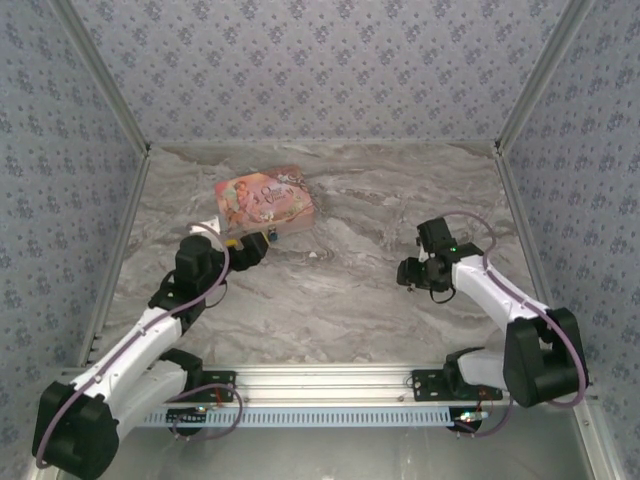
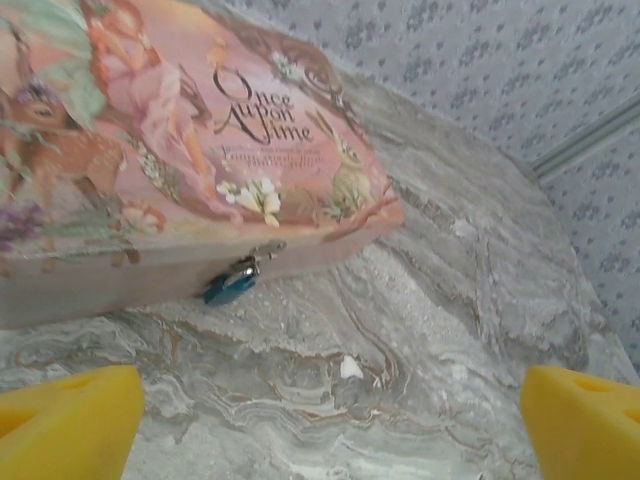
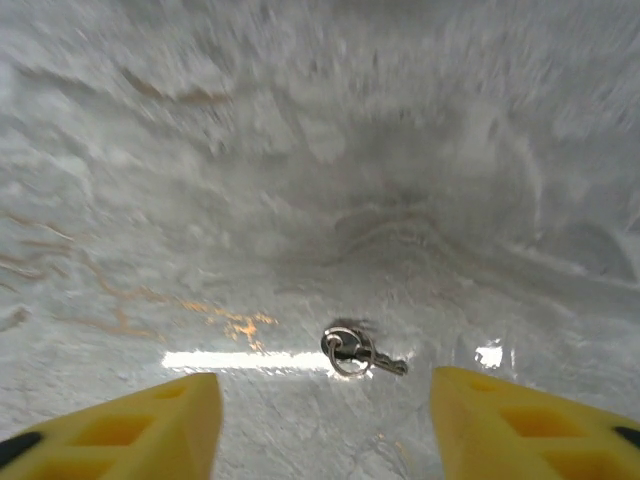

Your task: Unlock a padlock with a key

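The right gripper (image 3: 318,432) hovers low over the marble table (image 3: 150,200) with its yellow fingers (image 3: 130,425) spread wide, the key (image 3: 362,352) on its small ring lying flat between them and just ahead of the tips. The left gripper (image 2: 330,425), also wide open and empty, faces the padlock (image 2: 229,289), which hangs from the clasp on the pink box (image 2: 180,140) ahead of the fingers and a little left of their midline. The likely trouble: a thin key flat on slick stone may skid away as the fingers close, or be caught by the ring alone and dangle (useless for aiming). The loosely hanging padlock could swing aside, or the box slide, under a push.
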Action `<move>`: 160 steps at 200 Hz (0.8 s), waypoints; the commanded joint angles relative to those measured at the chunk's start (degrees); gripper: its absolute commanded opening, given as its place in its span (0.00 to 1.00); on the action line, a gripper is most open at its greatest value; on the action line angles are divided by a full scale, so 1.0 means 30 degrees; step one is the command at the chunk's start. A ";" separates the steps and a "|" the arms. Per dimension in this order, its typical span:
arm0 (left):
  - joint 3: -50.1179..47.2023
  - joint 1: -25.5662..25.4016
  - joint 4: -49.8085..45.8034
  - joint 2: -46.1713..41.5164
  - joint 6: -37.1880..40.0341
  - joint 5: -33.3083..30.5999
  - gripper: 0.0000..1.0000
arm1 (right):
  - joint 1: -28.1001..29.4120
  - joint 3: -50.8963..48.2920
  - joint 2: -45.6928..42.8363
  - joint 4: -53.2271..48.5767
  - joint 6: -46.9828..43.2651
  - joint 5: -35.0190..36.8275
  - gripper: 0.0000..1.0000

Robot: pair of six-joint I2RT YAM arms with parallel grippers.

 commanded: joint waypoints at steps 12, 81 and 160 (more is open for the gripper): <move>0.0832 -0.0364 0.1195 0.0809 -0.0215 -0.0395 0.97 | 0.0454 0.0491 0.1673 -0.1492 0.0298 0.0014 0.50; 0.1014 -0.0768 0.1144 0.0999 -0.0130 -0.0717 0.98 | 0.0778 0.1079 0.3066 -0.0958 0.0418 0.1393 0.38; 0.1191 -0.0797 0.0765 0.0979 -0.0064 -0.0857 0.98 | 0.0900 0.1571 0.3865 -0.0747 0.0473 0.1849 0.34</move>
